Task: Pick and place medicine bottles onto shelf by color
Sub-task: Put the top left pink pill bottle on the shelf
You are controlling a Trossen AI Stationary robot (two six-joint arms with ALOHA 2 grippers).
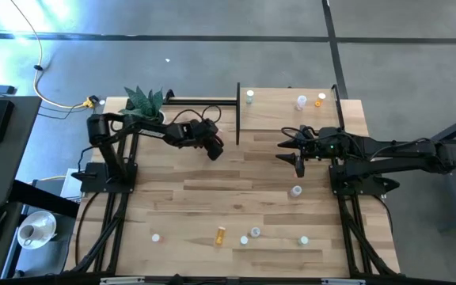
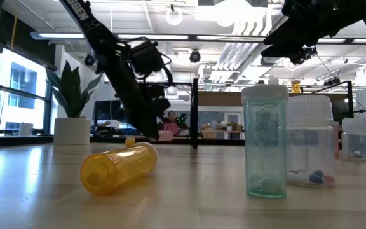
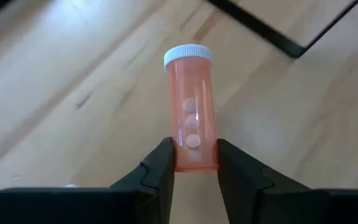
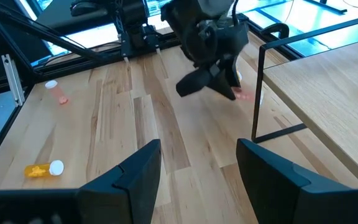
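Note:
A pink medicine bottle with a white cap and a few pills inside is in my left gripper, which is shut on it near the middle of the table, just left of the shelf. The right wrist view shows this bottle under the left gripper, close above the planks. Three bottles stand on the shelf's far part. My right gripper hangs open with nothing between its fingers at the shelf's near edge. My left gripper pinches the pink bottle's bottom end, opposite the cap, between its two fingers. The fingers slant down from the table's left, and the bottle points on ahead of them, cap farthest away. Whether the cap end touches the table I cannot tell.
Several bottles are scattered toward the near edge: an orange one lying on its side, a teal one and a clear one upright. Another stands mid-right. A potted plant is at the far left. The shelf's black frame stands beside the left gripper.

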